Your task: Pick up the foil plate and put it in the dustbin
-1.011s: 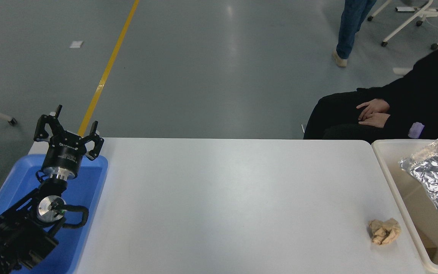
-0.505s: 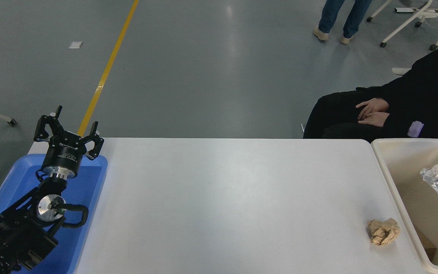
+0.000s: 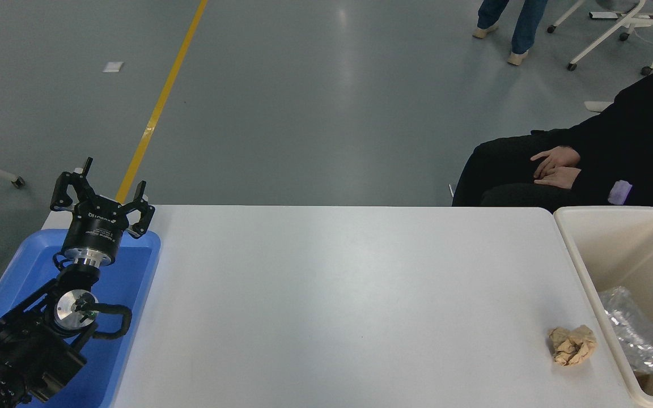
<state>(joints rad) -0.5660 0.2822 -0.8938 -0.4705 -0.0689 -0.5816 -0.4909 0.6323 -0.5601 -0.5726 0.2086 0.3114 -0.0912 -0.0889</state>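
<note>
The foil plate point(image 3: 638, 334), crinkled and silvery, lies blurred deep inside the cream dustbin point(image 3: 587, 266) at the table's right end, against its near-left wall. No gripper touches it. My left gripper point(image 3: 102, 190) is parked open above the far edge of the blue tray at the lower left. The right arm and its gripper are out of the picture.
A crumpled tan paper wad point(image 3: 572, 344) lies on the white table point(image 3: 332, 294) just left of the dustbin. The shallow blue tray point(image 3: 128, 283) sits under my left arm. A person in black point(image 3: 587, 164) sits at the far right; another person walks on the floor behind.
The foil plate, high over the dustbin a second ago, moved right and then dropped to the bin's bottom. My left arm has not moved. The walking person stepped on.
</note>
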